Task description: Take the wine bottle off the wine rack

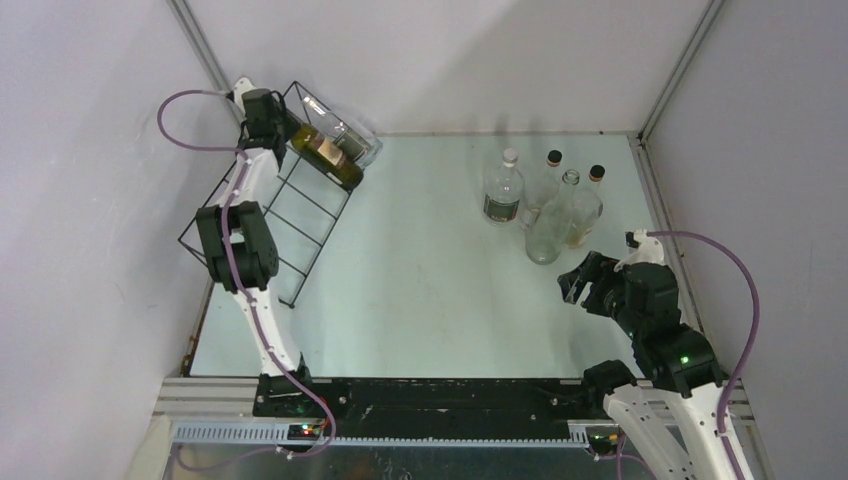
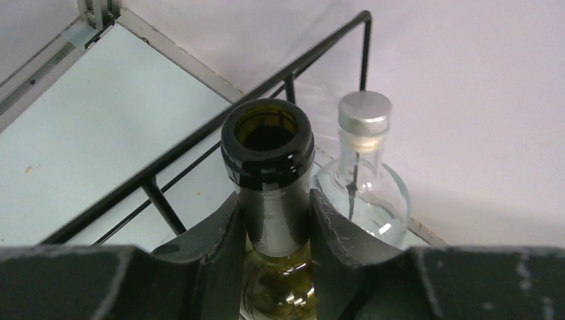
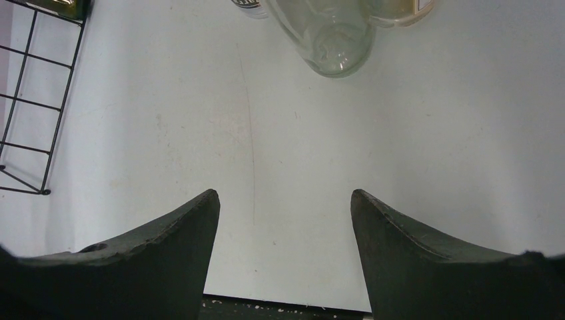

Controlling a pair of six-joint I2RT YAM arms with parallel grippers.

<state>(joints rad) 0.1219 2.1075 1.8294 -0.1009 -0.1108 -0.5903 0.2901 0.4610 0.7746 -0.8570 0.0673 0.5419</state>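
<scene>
The wine bottle is olive green with a dark open neck and lies tilted in the top of the black wire wine rack at the far left. My left gripper is shut on its neck just below the lip, a finger pressed against each side. In the top view, that gripper sits at the rack's upper back corner. A clear bottle with a silver cap lies beside the wine bottle in the rack. My right gripper hangs open over bare table at the right, holding nothing.
Several glass bottles stand at the back right, among them a white-capped one and a tall clear one, just beyond my right gripper. The rack's wire edge shows at the left of the right wrist view. Walls close the left, back and right.
</scene>
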